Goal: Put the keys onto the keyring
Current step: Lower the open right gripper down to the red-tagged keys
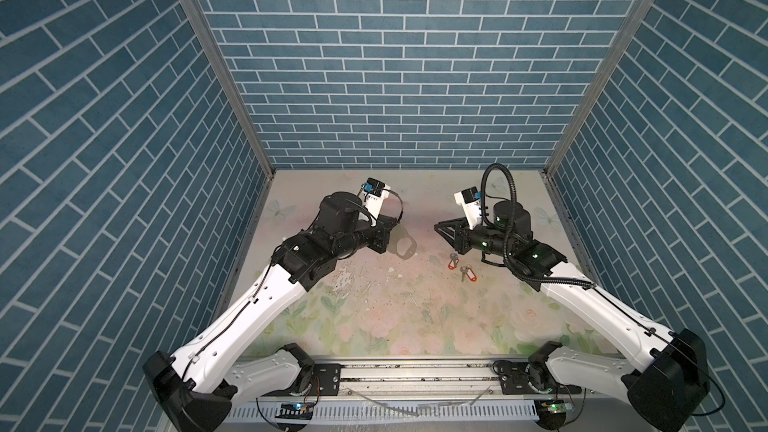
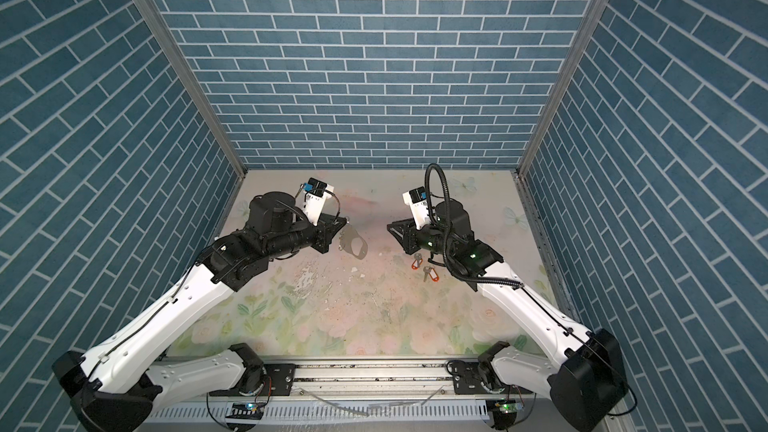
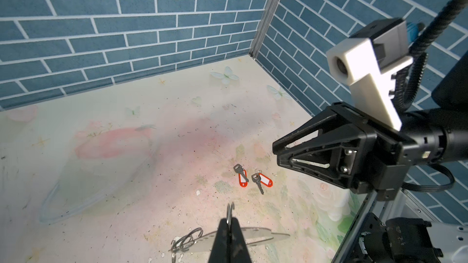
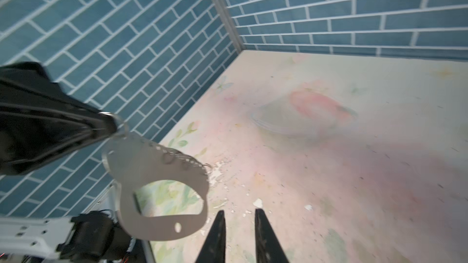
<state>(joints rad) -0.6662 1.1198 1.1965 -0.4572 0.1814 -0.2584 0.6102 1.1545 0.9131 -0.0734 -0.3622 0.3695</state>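
Keys [image 3: 242, 180] on table [image 3: 126, 160] near right claw [image 4: 239, 212], keyring [image 4: 152, 165] in left claw [image 3: 229, 222]

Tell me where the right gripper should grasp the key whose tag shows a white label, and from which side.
Probably the orange tag, from straight above with the jaws across its narrow width. It lies flat on the table, splayed clear of the key's blade, and is the bulkiest part. The right gripper is open.
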